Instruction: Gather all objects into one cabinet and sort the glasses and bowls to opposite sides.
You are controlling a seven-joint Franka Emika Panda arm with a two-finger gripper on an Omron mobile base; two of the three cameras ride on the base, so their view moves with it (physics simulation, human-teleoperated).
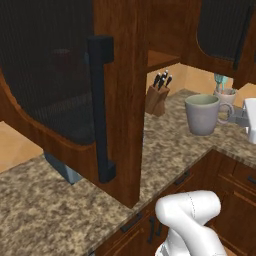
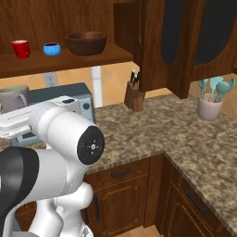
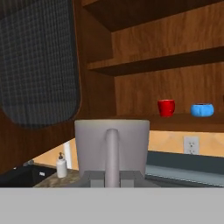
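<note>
My gripper point(image 1: 236, 117) is shut on the handle of the pale grey-beige mug point(image 1: 202, 114), holding it upright in the air above the counter. In the hand view the mug point(image 3: 111, 146) hangs dead centre with its handle toward me, and it also peeks in at the left edge point(image 2: 14, 98) of the right base view. The cabinet stands open, its mesh door point(image 1: 50, 75) swung out to the left. On its lower shelf point(image 2: 69, 60) stand the red mug point(image 2: 21, 48), the small blue bowl point(image 2: 52, 48) and the wide brown bowl point(image 2: 86, 42), left to right.
A grey toaster oven point(image 2: 69, 104) sits on the speckled counter under the shelf. Further right are a wooden knife block point(image 2: 134, 97) and a white pot of utensils point(image 2: 209, 105). A soap bottle point(image 3: 61, 166) stands by the sink. Another cabinet door point(image 2: 185, 41) hangs open on the right.
</note>
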